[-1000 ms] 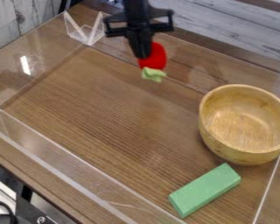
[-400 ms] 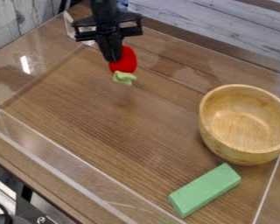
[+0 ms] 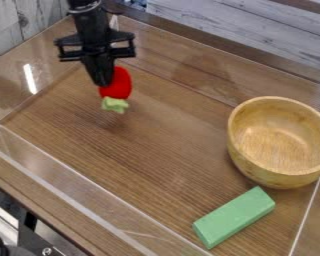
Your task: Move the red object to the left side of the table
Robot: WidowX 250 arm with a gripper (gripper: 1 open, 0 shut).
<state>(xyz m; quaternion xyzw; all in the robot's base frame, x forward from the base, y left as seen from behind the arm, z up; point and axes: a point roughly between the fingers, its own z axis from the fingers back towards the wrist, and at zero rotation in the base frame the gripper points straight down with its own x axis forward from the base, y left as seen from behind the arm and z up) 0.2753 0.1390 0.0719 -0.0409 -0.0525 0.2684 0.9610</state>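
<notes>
The red object (image 3: 115, 84), a small strawberry-like toy with a pale green stem end pointing down, hangs above the left-centre of the wood-grain table (image 3: 136, 160). My black gripper (image 3: 103, 70) comes down from the top of the view and is shut on the upper part of the red object. The toy looks lifted off the tabletop, and its green end sits just above the wood.
A wooden bowl (image 3: 279, 140) stands at the right. Near the front right corner lies a flat green rectangular block (image 3: 234, 217). Low clear acrylic walls (image 3: 69, 175) border the table on all sides.
The gripper has carried the red object leftward and slightly toward the front, from the back centre to the left-centre of the table. Bowl and green block have not moved.
</notes>
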